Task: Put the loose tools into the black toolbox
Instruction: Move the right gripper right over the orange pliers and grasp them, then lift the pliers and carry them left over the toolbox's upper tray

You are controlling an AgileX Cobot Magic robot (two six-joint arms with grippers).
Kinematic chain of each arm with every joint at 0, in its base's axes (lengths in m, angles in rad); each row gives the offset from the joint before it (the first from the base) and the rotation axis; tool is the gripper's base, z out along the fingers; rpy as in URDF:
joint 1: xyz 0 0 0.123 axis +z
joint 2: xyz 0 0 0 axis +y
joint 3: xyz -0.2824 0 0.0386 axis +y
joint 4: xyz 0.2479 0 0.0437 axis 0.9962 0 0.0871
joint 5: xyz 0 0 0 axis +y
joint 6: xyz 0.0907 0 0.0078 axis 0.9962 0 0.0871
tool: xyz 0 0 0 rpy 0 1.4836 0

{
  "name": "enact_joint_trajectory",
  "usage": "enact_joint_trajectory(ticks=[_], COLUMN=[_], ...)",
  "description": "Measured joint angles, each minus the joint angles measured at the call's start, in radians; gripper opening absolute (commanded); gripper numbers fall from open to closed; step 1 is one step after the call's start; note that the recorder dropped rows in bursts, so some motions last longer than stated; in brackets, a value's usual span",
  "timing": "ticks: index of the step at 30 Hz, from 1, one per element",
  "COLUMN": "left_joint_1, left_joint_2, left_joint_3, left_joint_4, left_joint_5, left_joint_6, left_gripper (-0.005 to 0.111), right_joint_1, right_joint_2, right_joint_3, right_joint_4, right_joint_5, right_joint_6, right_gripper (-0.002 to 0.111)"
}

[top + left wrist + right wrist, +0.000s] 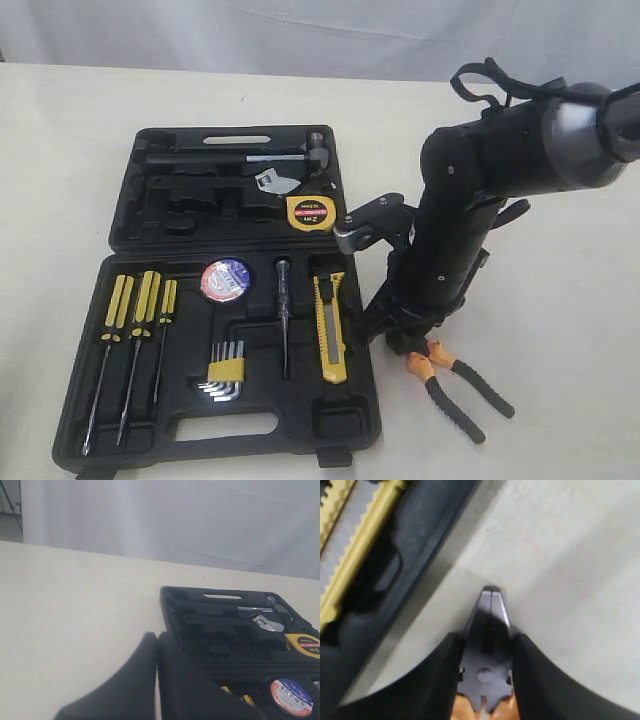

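Found the right gripper [486, 639] clamped on the steel head of the pliers [487, 617], beside the pivot. Noted the pliers lying on the counter [570, 300], just beside the right edge of the black toolbox [345, 428], orange-black handles pointing to the near right. Found the left gripper [157, 652] closed on nothing, facing the toolbox. Recorded inside: utility knife [330, 325] and tape roll [226, 279] in the near half, tape measure [309, 212] in the far half.
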State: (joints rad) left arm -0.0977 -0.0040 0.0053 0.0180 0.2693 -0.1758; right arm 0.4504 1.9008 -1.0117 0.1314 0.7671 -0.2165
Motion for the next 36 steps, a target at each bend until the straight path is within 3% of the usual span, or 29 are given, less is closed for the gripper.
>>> enact_joint_trajectory(ticks=[1, 6, 25, 32, 36], left_joint_1=[0.0, 0.0, 0.0, 0.0, 0.0], left_joint_2=[0.0, 0.0, 0.0, 0.0, 0.0], left_joint_3=[0.0, 0.0, 0.0, 0.0, 0.0], left_joint_4=[0.0, 0.0, 0.0, 0.0, 0.0], left_joint_5=[0.0, 0.0, 0.0, 0.0, 0.0], left_joint_6=[0.0, 0.0, 0.0, 0.0, 0.0], left_gripper=[0.0, 0.0, 0.0, 0.0, 0.0], right_joint_1=[0.0, 0.0, 0.0, 0.0, 0.0], right_joint_2=[0.0, 0.0, -0.175, -0.238, -0.264], right_joint_3=[0.0, 0.0, -0.089, -0.184, -0.268], right_joint_4=[-0.012, -0.17, -0.291, -0.301, -0.189], right_joint_5=[0.0, 0.002, 0.148, 0.173, 0.102], right_joint_6=[0.003, 0.086, 0.091, 0.047, -0.077], right_gripper=[-0.001, -0.001, -0.001, -0.001, -0.001])
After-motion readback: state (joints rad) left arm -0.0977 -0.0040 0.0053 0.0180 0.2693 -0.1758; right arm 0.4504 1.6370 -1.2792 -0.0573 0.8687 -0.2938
